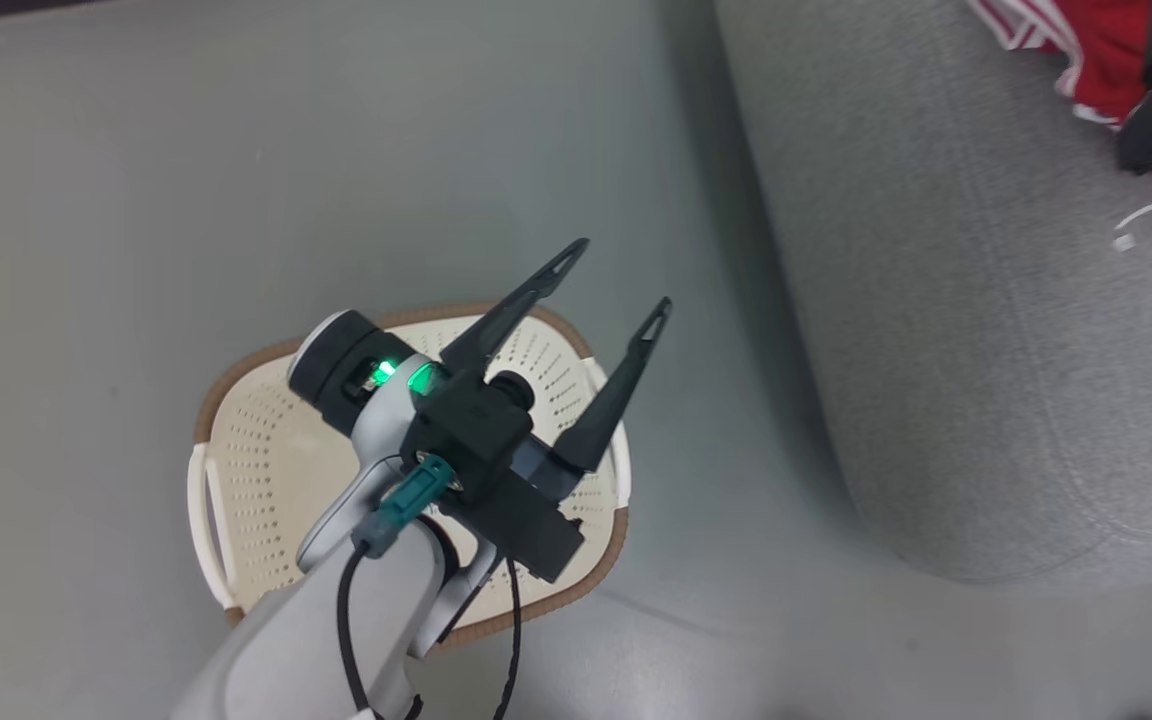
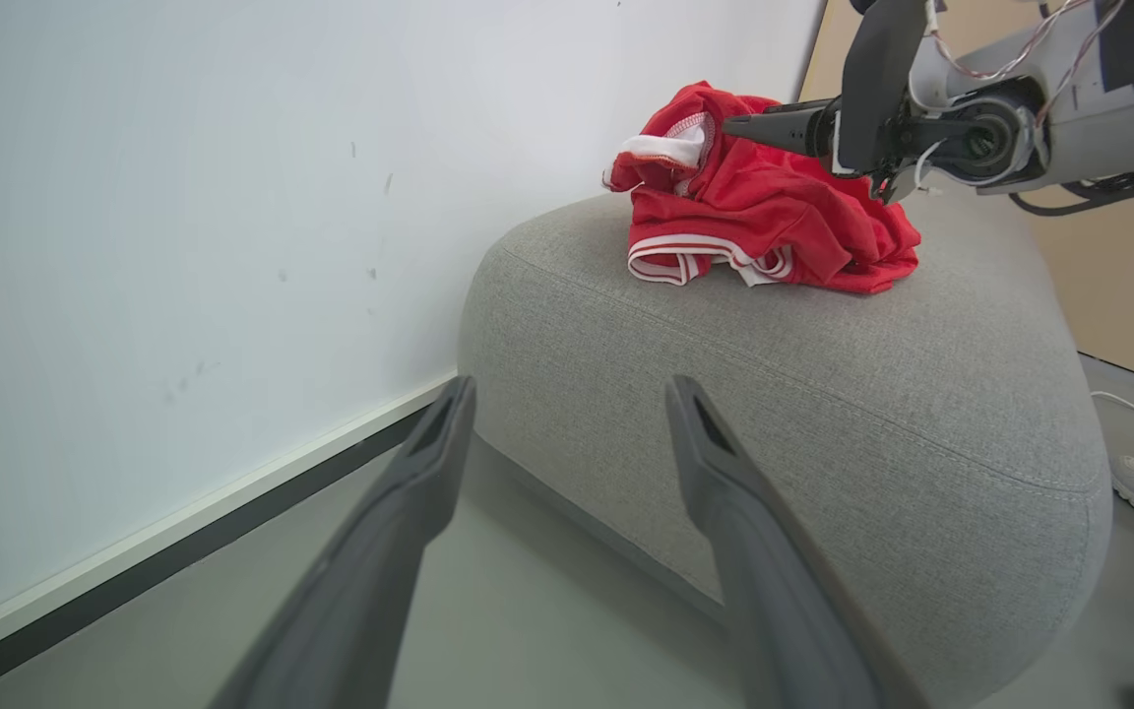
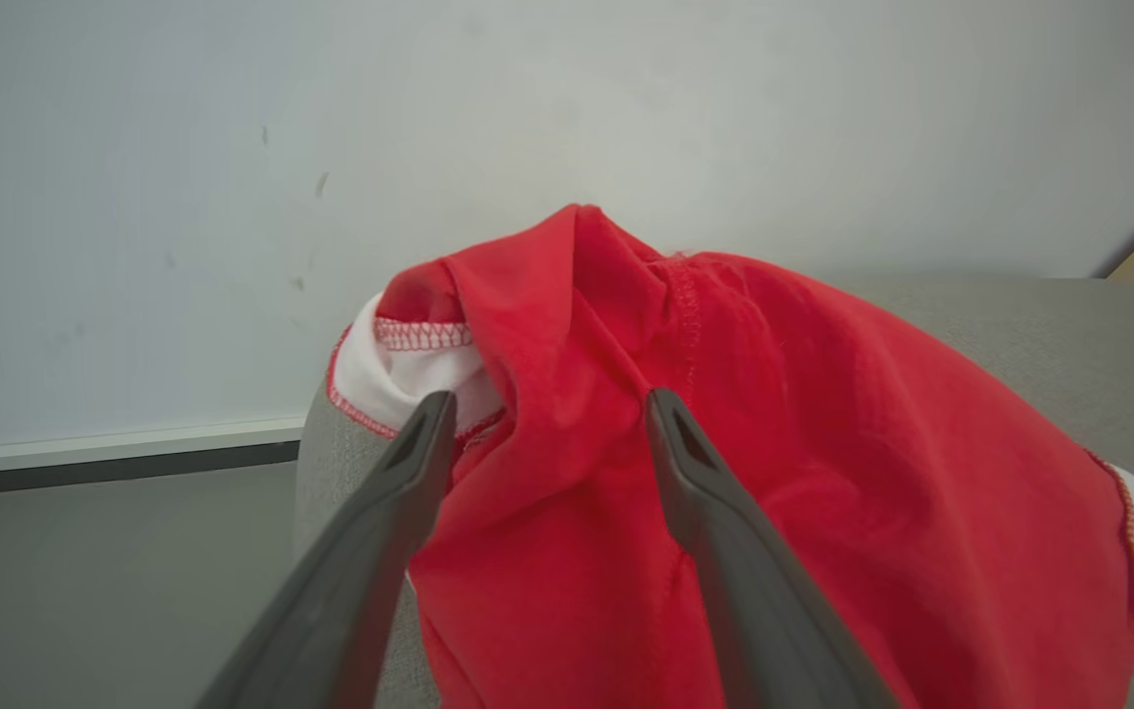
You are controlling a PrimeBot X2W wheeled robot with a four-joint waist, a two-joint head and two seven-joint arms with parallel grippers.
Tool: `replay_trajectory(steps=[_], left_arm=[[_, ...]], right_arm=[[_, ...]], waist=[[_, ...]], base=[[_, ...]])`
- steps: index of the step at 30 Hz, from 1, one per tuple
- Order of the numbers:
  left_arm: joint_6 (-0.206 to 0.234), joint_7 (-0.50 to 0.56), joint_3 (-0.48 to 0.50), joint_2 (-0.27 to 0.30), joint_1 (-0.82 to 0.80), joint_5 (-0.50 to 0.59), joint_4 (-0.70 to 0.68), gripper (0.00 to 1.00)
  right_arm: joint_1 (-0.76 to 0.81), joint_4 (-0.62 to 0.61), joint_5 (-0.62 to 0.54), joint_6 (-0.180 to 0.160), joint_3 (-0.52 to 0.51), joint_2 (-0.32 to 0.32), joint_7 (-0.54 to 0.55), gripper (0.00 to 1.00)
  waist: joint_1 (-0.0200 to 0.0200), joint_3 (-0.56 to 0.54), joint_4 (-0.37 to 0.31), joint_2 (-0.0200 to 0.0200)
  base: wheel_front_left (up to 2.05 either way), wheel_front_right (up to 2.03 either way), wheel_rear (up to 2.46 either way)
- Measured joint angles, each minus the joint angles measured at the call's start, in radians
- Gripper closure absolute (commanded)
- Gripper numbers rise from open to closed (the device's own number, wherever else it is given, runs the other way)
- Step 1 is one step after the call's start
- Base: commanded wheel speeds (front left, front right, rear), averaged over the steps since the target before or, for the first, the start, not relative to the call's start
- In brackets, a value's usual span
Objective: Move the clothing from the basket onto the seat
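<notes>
While the left gripper (image 1: 622, 273) hangs over the basket (image 1: 256, 470), its jaws spread wide, the clothing (image 2: 764, 212) lies heaped on the seat (image 2: 823, 394), with the right gripper (image 3: 549, 397) against it, jaws apart.

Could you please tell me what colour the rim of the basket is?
The rim of the basket is brown, best seen in the head view.
</notes>
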Motion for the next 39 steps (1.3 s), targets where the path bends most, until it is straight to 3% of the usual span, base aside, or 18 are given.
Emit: replay_trajectory(steps=[9,21,29,39], left_arm=[[0.000,-0.035,0.031,-0.005,0.041,-0.061,0.094,0.00],[0.000,-0.082,0.052,-0.044,0.099,-0.122,0.188,0.00],[0.010,-0.098,0.067,-0.065,0.171,-0.163,0.251,0.00],[0.039,-0.108,0.108,-0.050,0.293,-0.188,0.268,0.00]], right_arm=[[0.058,0.022,0.000,0.061,0.022,0.058,-0.016,0.00],[0.123,0.002,-0.023,0.097,0.059,0.105,-0.017,0.00],[0.262,-0.037,-0.009,0.105,0.036,0.121,-0.020,0.00],[0.459,-0.135,0.000,0.104,0.018,0.152,-0.020,0.00]], waist=[[-0.0001,-0.089,-0.054,-0.0001],[-0.0002,-0.260,-0.085,-0.0002],[-0.0003,-0.373,-0.048,-0.0004],[-0.0002,-0.491,0.060,-0.0004]], base=[[0.00,0.00,0.00],[0.00,0.00,0.00],[0.00,0.00,0.00],[0.00,0.00,0.00]])
